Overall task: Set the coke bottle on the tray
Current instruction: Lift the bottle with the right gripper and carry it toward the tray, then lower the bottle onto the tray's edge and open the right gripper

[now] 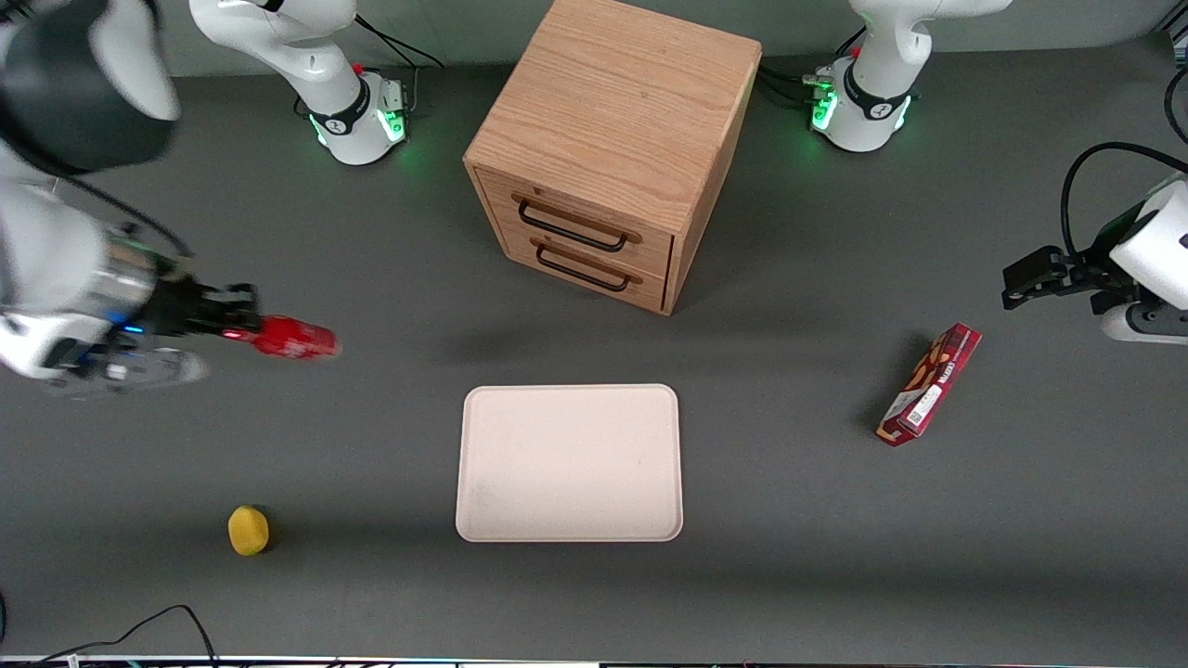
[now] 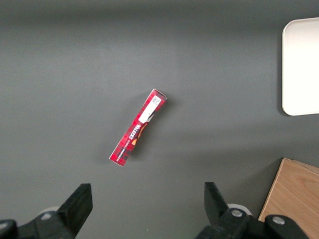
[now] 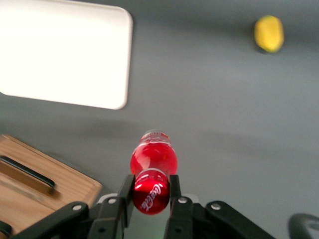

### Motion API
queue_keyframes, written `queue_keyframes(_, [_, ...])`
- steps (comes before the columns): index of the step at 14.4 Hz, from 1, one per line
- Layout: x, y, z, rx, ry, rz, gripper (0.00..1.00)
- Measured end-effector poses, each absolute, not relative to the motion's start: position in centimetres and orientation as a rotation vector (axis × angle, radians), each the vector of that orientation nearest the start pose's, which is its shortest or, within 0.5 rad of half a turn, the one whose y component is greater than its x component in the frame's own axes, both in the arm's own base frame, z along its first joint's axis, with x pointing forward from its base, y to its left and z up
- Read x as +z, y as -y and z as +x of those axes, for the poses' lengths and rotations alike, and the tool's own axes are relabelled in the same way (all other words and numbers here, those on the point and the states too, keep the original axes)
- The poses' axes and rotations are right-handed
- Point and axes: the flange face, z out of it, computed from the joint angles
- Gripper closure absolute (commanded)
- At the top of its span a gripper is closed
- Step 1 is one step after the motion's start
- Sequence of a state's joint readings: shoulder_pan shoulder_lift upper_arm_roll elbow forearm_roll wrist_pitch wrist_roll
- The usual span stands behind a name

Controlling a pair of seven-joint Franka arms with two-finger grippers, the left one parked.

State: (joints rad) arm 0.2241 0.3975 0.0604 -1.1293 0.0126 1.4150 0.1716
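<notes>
My right gripper [image 1: 239,327] is shut on the coke bottle [image 1: 295,339], a small glossy red bottle with white lettering, and holds it upright in the air toward the working arm's end of the table. In the right wrist view the fingers [image 3: 126,191] pinch the bottle [image 3: 152,167] from both sides. The tray [image 1: 569,462], cream-white with rounded corners, lies flat in the middle of the table, nearer the front camera than the cabinet. It also shows in the right wrist view [image 3: 65,55] and at the edge of the left wrist view [image 2: 301,64].
A wooden two-drawer cabinet [image 1: 608,148] stands farther from the front camera than the tray. A yellow lemon [image 1: 248,530] lies near the front edge toward the working arm's end. A flat red snack box [image 1: 929,383] lies toward the parked arm's end.
</notes>
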Motion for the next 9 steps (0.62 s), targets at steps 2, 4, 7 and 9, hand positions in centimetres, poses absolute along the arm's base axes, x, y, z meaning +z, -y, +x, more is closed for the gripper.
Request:
queue_keyframes(2, [55.4,-24.1,62.8,0.15,0.16,-3.124,1.0])
queue_keyframes(4, [52.9,-28.8,62.8,0.116,0.152,-3.109,1.0])
queue_keyframes(7, [48.6,-31.9,64.1,0.058,0.131,-3.075,1.0])
queue_keyframes(9, [44.9,-31.9,65.1,0.017,0.114,-3.066,1.0])
